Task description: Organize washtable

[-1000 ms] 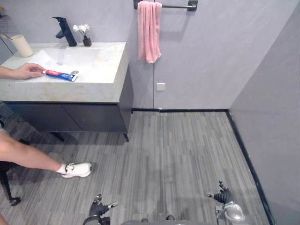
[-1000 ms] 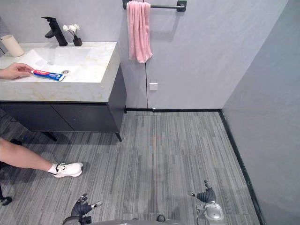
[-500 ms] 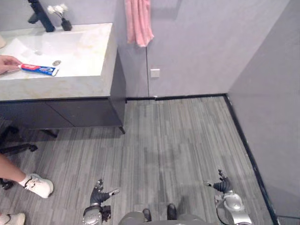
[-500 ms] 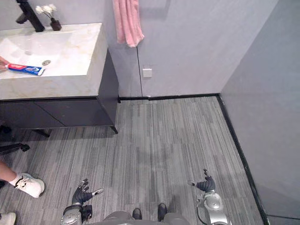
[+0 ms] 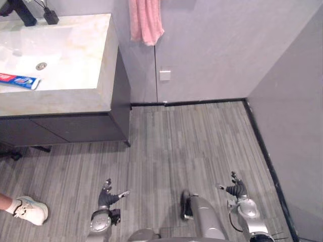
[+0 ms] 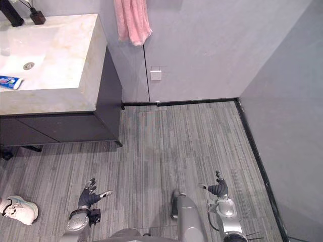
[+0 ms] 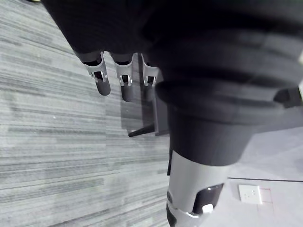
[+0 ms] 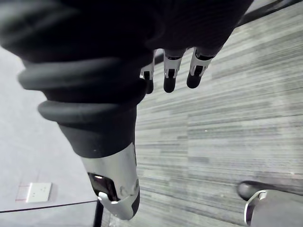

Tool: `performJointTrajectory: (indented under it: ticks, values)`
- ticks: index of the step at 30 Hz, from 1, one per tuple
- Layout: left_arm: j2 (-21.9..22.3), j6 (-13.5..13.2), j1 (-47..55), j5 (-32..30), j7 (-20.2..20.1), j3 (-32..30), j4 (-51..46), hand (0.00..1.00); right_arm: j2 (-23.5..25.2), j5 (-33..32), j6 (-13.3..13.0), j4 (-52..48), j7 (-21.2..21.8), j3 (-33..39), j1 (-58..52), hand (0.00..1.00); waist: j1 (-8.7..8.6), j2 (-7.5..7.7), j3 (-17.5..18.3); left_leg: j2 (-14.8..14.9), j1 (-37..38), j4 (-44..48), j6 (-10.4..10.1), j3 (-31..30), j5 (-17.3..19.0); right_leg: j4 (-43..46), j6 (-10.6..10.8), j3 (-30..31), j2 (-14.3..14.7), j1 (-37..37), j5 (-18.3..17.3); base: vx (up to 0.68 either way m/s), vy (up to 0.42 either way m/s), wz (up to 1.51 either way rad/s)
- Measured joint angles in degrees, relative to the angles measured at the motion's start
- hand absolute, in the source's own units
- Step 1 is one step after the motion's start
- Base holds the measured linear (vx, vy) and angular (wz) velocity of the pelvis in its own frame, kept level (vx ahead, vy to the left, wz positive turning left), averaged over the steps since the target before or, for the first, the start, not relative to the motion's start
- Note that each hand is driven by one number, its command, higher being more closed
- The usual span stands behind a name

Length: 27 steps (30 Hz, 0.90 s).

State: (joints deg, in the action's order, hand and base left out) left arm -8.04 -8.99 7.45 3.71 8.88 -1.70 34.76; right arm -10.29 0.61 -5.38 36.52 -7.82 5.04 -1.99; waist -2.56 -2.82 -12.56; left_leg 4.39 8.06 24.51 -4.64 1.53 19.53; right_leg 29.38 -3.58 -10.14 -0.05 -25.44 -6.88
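A marble washtable (image 5: 75, 88) with a white sink stands at the upper left. A red, white and blue toothpaste tube (image 5: 19, 80) lies on the sink's near slope by the drain (image 5: 41, 66). A black tap (image 5: 17, 11) and a small dark vase (image 5: 51, 16) stand at the back. My left hand (image 5: 106, 197) hangs low over the floor, fingers relaxed and holding nothing. My right hand (image 5: 234, 190) hangs the same way at the lower right, far from the washtable. Each wrist view shows straight fingers (image 7: 124, 82) (image 8: 169, 75) over bare floor.
A pink towel (image 5: 144, 21) hangs on the wall right of the washtable, a white socket (image 5: 164, 75) below it. Dark cabinet fronts (image 5: 60, 130) sit under the counter. A person's white shoe (image 5: 31, 210) rests on the grey plank floor at the lower left. A wall closes the right side.
The camera has tilted down and turned right, shifting the washtable to the left edge. The person's hand has left the toothpaste tube. Both my hands hang as before.
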Motion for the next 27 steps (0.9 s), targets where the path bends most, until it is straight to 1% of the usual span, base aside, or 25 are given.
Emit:
performJointTrajectory:
  ticks: [1, 2, 3, 4, 5, 6, 7, 8, 9, 10, 11, 12, 13, 14, 15, 16, 17, 18, 19, 21, 22, 23, 24, 26, 27]
  values:
    - [0.31, 0.02, -0.19, 0.00, -0.01, -0.04, 0.03, 0.00, -0.12, 0.00, -0.01, 0.01, 0.00, -0.58, 0.03, 0.00, -0.17, -0.30, -0.21, 0.57, -2.42, 6.43, 0.13, -0.10, -2.58, -1.18, -0.33, -0.53, 0.26, 1.98, -0.63, 0.59, -0.206, 0.26]
    - [1.43, -0.01, 0.38, 0.02, -0.06, -0.07, -0.37, 0.00, 0.25, -0.02, -0.04, 0.02, 0.03, -2.92, -0.23, 0.00, 0.64, -0.66, -0.97, 3.55, -9.45, 26.49, 1.03, 0.18, -10.93, -7.34, -1.04, -0.80, 2.04, 11.27, -1.24, 0.59, -0.203, 0.18]
    - [1.49, -0.05, 0.66, 0.04, -0.07, -0.08, -0.58, 0.00, 0.55, -0.01, -0.10, 0.00, 0.00, -3.36, -0.38, 0.00, 0.73, -0.57, -1.04, 4.17, -10.49, 29.63, 1.29, 0.57, -10.69, -8.35, -1.11, -0.78, 2.29, 13.00, -1.28, 0.70, -0.211, 0.14]
    - [1.55, -0.16, 1.03, 0.05, -0.09, -0.06, -0.57, 0.00, 1.44, -0.03, -0.69, -0.11, -0.05, -3.94, -0.47, 0.00, 1.36, 0.04, -1.44, 5.75, -14.47, 37.67, 2.75, 2.15, -9.48, -11.81, -1.63, -0.40, 2.84, 19.02, -1.61, 0.43, -0.111, -0.03]
    - [1.71, -0.14, 1.13, 0.05, -0.09, -0.05, -0.58, 0.00, 1.96, -0.03, -0.91, -0.32, -0.03, -4.10, -0.46, 0.00, 2.07, 0.48, -1.54, 5.82, -16.46, 39.58, 3.60, 2.73, -8.95, -13.44, -1.91, 0.17, 2.84, 21.54, -1.79, 0.49, -0.107, -0.22]
    - [2.01, -0.15, 1.39, 0.10, -0.08, 0.01, -0.87, 0.00, 2.60, -0.04, -1.13, -0.40, -0.04, -4.09, -0.15, 0.00, 3.48, 1.21, -1.60, 5.46, -20.62, 39.47, 4.17, 3.67, -8.13, -16.68, -1.94, 1.45, 2.75, 25.25, -1.81, 0.45, -0.072, -0.37]
    - [2.17, -0.20, 1.52, 0.11, -0.08, 0.03, -1.05, 0.00, 2.75, -0.04, -1.14, -0.27, -0.04, -4.11, 0.38, 0.00, 3.97, 1.24, -1.64, 4.88, -24.29, 36.86, 3.91, 3.55, -7.12, -19.11, -1.73, 2.26, 2.74, 27.59, -1.98, 0.44, -0.047, -0.36]
    - [2.17, -0.19, 1.56, 0.11, -0.08, 0.03, -1.04, 0.00, 2.74, -0.04, -1.11, -0.16, -0.04, -4.12, 0.61, 0.00, 4.15, 1.23, -1.65, 4.34, -25.71, 35.14, 4.02, 3.34, -6.83, -19.92, -1.50, 2.52, 2.65, 28.33, -2.12, 0.43, 0.004, -0.29]
    - [2.19, -0.12, 1.58, 0.11, -0.07, 0.06, -0.96, 0.00, 2.68, -0.04, -1.00, 0.28, -0.09, -3.81, 1.45, 0.00, 5.07, 1.44, -1.99, 2.10, -29.59, 25.01, 3.66, 2.48, -5.97, -21.68, -0.66, 3.35, 1.78, 30.65, -3.06, 0.42, 0.052, -0.24]
    - [2.47, -0.06, 1.55, 0.11, -0.06, 0.06, -0.95, 0.00, 2.73, -0.03, -0.80, 0.83, -0.16, -2.95, 1.49, 0.00, 5.16, 1.93, -2.62, -0.51, -30.12, 13.77, 2.83, 1.60, -6.58, -22.30, 0.19, 3.84, 0.44, 32.75, -3.91, 0.42, 0.072, -0.22]
    - [2.69, -0.05, 1.84, 0.11, -0.06, 0.06, -0.95, 0.00, 2.67, -0.03, -0.79, 1.13, -0.39, -2.52, 1.43, 0.00, 5.14, 1.97, -2.63, -1.59, -29.94, 7.76, 1.74, 1.44, -7.69, -22.85, 0.75, 3.94, -0.08, 33.91, -4.43, 0.46, 0.114, -0.19]
    - [3.18, -0.06, 2.42, 0.11, -0.07, 0.17, -0.96, 0.00, 2.25, -0.02, -0.78, 1.56, -0.98, -1.74, 1.20, 0.00, 5.10, 1.26, -2.30, -2.49, -29.11, -3.23, 0.27, 0.68, -11.43, -23.76, 1.95, 4.22, -0.04, 35.51, -5.88, 0.57, 0.224, -0.33]
    - [3.29, -0.03, 2.88, 0.10, -0.04, 0.38, -0.51, 0.00, 1.84, -0.01, -0.74, 1.88, -1.31, -1.19, 0.76, 0.00, 5.18, -0.25, -1.53, -2.39, -29.14, -5.14, 3.45, -0.06, -19.40, -23.06, 3.44, 5.45, 0.43, 36.99, -8.70, 0.48, 0.201, -0.38]
    - [3.01, 0.13, 2.94, 0.09, -0.04, 0.44, 0.17, 0.00, 2.22, 0.02, -0.65, 2.88, -1.43, -1.08, 0.86, 0.00, 5.22, 0.66, -1.43, -3.03, -29.16, -3.22, 5.70, 0.16, -19.53, -22.03, 3.93, 5.84, -0.49, 37.51, -10.06, 0.48, 0.218, -0.25]
    - [2.81, 0.27, 2.51, 0.05, -0.02, 0.51, 0.74, 0.00, 2.72, 0.15, -0.39, 3.04, -1.51, -0.99, 0.09, 0.00, 5.29, 2.67, -0.36, -5.31, -29.06, -2.17, 6.43, 1.03, -16.75, -18.20, 4.90, 6.22, -2.99, 36.62, -11.68, 0.54, 0.179, -0.02]
    - [2.91, 0.29, 2.14, -0.01, -0.12, 1.56, 0.76, 0.00, 2.73, 0.59, -0.37, 3.03, -1.86, -0.42, -0.26, 0.00, 5.08, 2.93, -0.33, -6.40, -27.97, -1.75, 7.52, 1.72, -14.90, -10.79, 5.37, 7.13, -4.49, 33.92, -12.00, 0.63, 0.225, -0.01]
    - [2.93, 0.30, 2.25, 0.00, -0.11, 2.03, 0.78, 0.00, 2.86, 0.80, -0.36, 3.11, -2.00, -0.36, -0.63, 0.00, 5.06, 3.04, -0.38, -6.78, -26.91, -1.71, 7.78, 2.32, -13.80, -5.87, 5.91, 7.66, -5.15, 32.31, -11.79, 0.53, 0.194, -0.14]
    - [2.88, 0.35, 2.61, -0.01, -0.06, 2.22, 0.96, 0.00, 3.45, 1.73, -0.36, 3.10, -2.00, -0.50, -1.05, 0.00, 5.05, 3.51, -0.48, -7.70, -24.03, -1.80, 8.87, 3.08, -12.05, 6.07, 9.49, 9.43, -6.51, 28.22, -9.51, 0.48, 0.193, -0.19]
    - [2.70, 0.44, 2.49, 0.00, 0.02, 2.21, 1.73, 0.00, 4.18, 2.22, -0.34, 3.10, -2.00, -0.55, -1.18, 0.00, 4.87, 3.59, -0.49, -8.35, -20.71, -1.96, 9.74, 3.32, -10.34, 17.09, 10.97, 10.69, -7.36, 24.70, -7.81, 0.49, 0.178, -0.12]
    - [2.43, 0.57, 2.55, 0.02, 0.14, 2.17, 1.81, 0.00, 4.85, 2.26, -0.34, 3.09, -2.00, -1.20, -1.94, 0.00, 4.73, 3.45, -0.44, -8.61, -16.35, -3.00, 10.26, 3.31, -9.20, 26.08, 9.76, 9.94, -8.36, 20.89, -8.52, 0.46, 0.128, 0.06]
    - [2.26, 0.56, 2.41, 0.04, 0.21, 2.17, 1.73, 0.00, 5.43, 2.26, -0.35, 3.04, -1.98, -1.90, -2.06, 0.00, 4.69, 3.55, -0.42, -8.62, -13.25, -4.78, 10.33, 3.14, -9.15, 28.42, 8.30, 8.60, -8.54, 17.65, -9.37, 0.42, 0.080, 0.09]
    - [2.23, 0.56, 2.30, 0.07, 0.28, 2.08, 1.71, 0.00, 5.74, 2.26, -0.35, 2.96, -1.98, -2.34, -2.07, 0.00, 4.65, 3.56, -0.41, -8.50, -11.27, -6.59, 10.34, 2.78, -9.15, 28.07, 7.44, 7.40, -8.47, 15.11, -9.91, 0.46, 0.059, 0.12]
    - [2.23, 0.59, 2.07, 0.07, 0.33, 2.08, 1.72, 0.00, 5.87, 2.26, -0.36, 2.59, -1.98, -2.69, -1.94, 0.00, 4.43, 3.57, -0.41, -8.38, -10.04, -7.68, 10.35, 2.25, -9.13, 26.40, 6.99, 6.34, -8.26, 12.91, -10.41, 0.34, -0.009, 0.30]
    - [2.60, 0.87, 1.52, 0.08, 0.37, 1.98, 1.91, 0.00, 6.02, 2.25, -0.44, 2.66, -1.99, -2.74, -1.80, 0.00, 3.53, 3.50, -0.53, -7.41, -6.53, -9.37, 10.02, 1.14, -8.93, 14.37, 7.25, 5.38, -6.57, 11.05, -10.40, 0.34, -0.060, 0.46]
    - [2.67, 0.89, 1.53, 0.08, 0.41, 1.98, 1.91, 0.00, 6.06, 2.25, -0.45, 2.67, -1.99, -2.75, -1.89, 0.00, 3.42, 3.47, -0.53, -7.08, -5.46, -9.92, 9.63, 0.70, -8.68, 10.14, 7.50, 5.77, -5.90, 11.30, -10.11, 0.34, -0.127, 0.48]
